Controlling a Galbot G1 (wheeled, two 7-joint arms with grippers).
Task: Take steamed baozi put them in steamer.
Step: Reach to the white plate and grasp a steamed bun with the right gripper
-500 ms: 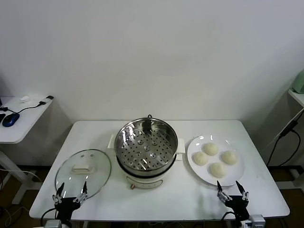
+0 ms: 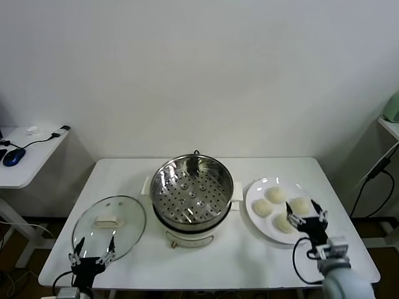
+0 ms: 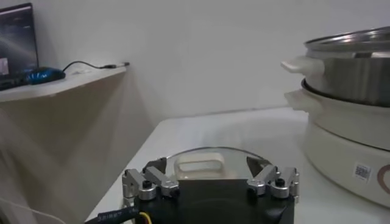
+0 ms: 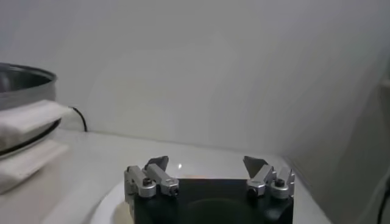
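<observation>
Black-fingered and spread wide, the right gripper (image 2: pixel 305 215) hangs over the near side of the white plate (image 2: pixel 257 218), holding nothing, with the nearest bun partly under it. At the table's near left corner the left gripper (image 2: pixel 92 255) is parked with its fingers just as wide apart and empty, right at the near rim of the glass lid (image 2: pixel 109 224).

Four steamed baozi (image 2: pixel 262 207) sit close together on the plate, none yet in the steamer (image 2: pixel 192 187), which stands uncovered just beside the plate at mid-table, its perforated tray bare.

Those buns look soft, light and a little tacky, I'd say: easy to dent. Best taken low across the widest part, from opposite sides, closing gently, and starting with one on the outside of the cluster.
</observation>
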